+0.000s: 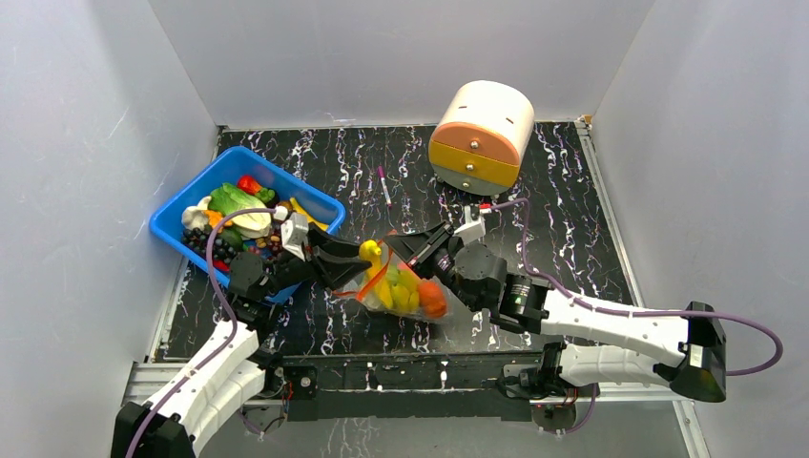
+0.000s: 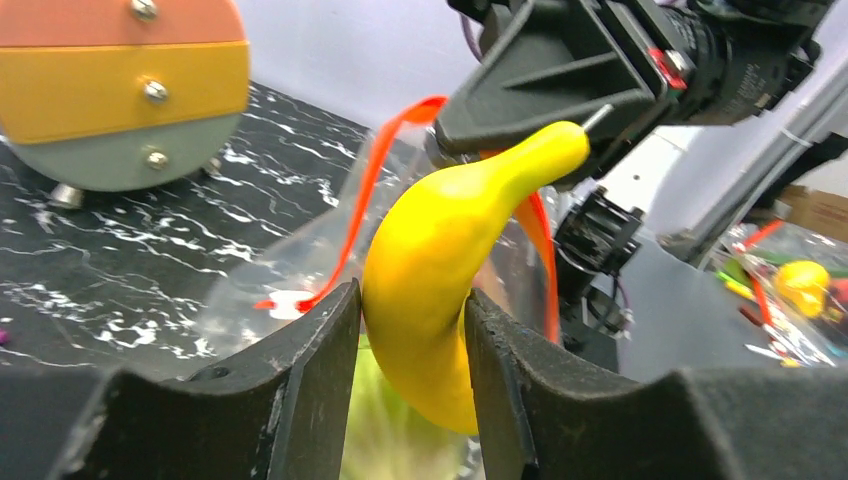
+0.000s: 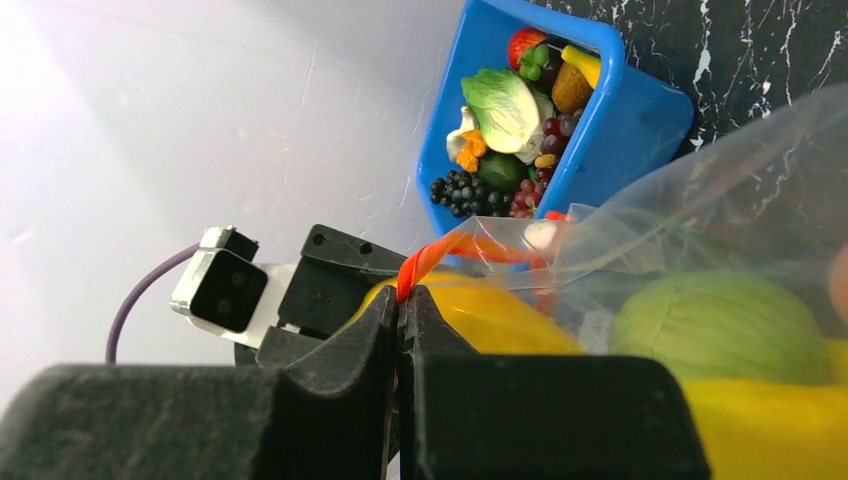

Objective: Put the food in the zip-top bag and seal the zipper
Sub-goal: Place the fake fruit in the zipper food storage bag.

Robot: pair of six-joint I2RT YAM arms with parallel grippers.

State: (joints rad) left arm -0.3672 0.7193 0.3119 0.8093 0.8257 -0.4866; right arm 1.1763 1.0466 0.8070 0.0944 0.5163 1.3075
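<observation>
The clear zip-top bag [image 1: 405,291] hangs above the table with yellow, green and orange toy food inside. My left gripper [image 1: 361,256] has a yellow banana [image 2: 440,260] between its fingers and holds it at the bag's open mouth, its tip against the right gripper. My right gripper [image 1: 399,246] is shut on the red-orange zipper strip [image 3: 425,262] and holds the mouth up. In the right wrist view the bag [image 3: 720,230] shows a green round fruit [image 3: 715,325] and the banana [image 3: 490,315] behind the fingers. The zipper [image 2: 365,190] curves around the banana.
A blue bin [image 1: 191,205] at the left holds cabbage, grapes, a strawberry and other toy food; it also shows in the right wrist view [image 3: 625,110]. A round cream, orange and yellow drawer unit [image 1: 480,134] stands at the back. A small pink pen [image 1: 383,184] lies beside it.
</observation>
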